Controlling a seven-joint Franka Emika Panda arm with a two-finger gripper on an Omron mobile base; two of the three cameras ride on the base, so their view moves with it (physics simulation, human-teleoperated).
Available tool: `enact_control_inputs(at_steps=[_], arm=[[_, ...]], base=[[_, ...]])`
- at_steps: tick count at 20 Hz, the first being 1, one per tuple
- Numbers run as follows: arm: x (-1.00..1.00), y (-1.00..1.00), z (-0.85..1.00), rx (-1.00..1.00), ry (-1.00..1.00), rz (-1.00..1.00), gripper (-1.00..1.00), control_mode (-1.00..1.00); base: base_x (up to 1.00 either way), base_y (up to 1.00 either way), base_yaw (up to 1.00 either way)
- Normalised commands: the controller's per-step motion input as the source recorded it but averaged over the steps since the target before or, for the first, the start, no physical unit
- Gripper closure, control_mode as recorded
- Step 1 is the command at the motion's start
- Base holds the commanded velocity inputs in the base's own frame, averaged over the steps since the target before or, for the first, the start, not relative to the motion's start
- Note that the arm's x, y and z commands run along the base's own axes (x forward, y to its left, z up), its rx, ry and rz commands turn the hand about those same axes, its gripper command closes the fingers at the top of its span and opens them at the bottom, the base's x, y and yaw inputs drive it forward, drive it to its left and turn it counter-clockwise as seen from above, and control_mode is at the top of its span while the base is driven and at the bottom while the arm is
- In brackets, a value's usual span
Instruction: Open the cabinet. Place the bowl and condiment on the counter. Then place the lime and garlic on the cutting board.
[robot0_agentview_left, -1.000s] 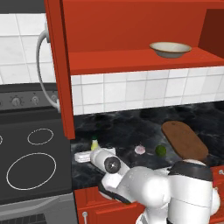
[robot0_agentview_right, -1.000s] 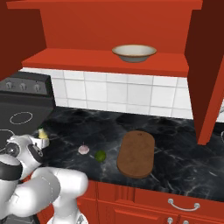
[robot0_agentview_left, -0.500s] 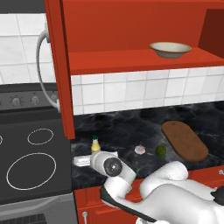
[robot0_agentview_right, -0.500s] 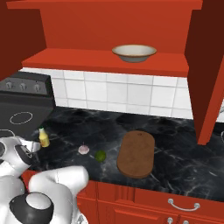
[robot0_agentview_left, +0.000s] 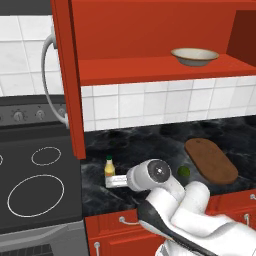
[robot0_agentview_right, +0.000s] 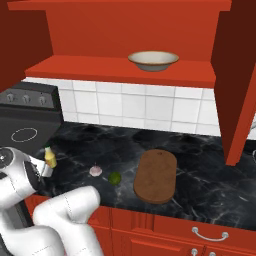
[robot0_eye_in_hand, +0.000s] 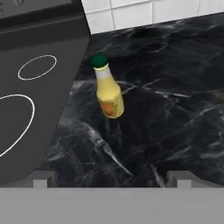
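Hovering low over the counter (robot0_eye_in_hand: 175, 109), the claw (robot0_eye_in_hand: 109, 179) stands wide with nothing between its tips, and the condiment (robot0_eye_in_hand: 107, 89) stands upright just ahead of it, apart from both fingers, close beside the stovetop (robot0_eye_in_hand: 35, 87). Beyond the claw and up high, the bowl (robot0_agentview_left: 194, 56) sits on the shelf of the open cabinet (robot0_agentview_left: 150, 70); off to the claw's far side lie the garlic (robot0_agentview_right: 95, 171), the lime (robot0_agentview_right: 115, 177) and the cutting board (robot0_agentview_right: 155, 175), both small things on bare counter, not on the board. The risk, I'd say: a careless swing of the hand so near that slim bottle could clip it and tip it over or roll it toward the stovetop. Hard to read: in the left base view the arm covers the garlic, and the bottle's label is too small to make out.
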Motion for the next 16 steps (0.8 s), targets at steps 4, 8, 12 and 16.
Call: enact_control_inputs(at_steps=[4,8,12,16], arm=[[-0.57,-0.86,0.04,0.04,0.07,0.0,-1.0,-1.0],[-0.53,-0.72,0.38,0.07,0.01,0.0,-1.0,-1.0],[-0.4,-0.68,0.46,0.05,0.0,-0.01,-1.0,-1.0],[-0.27,-0.83,0.17,0.09,-0.04,-0.08,-1.0,-1.0]], base=[[0.0,0.0,0.0],[0.0,0.0,0.0],[0.0,0.0,0.0],[0.0,0.0,0.0]])
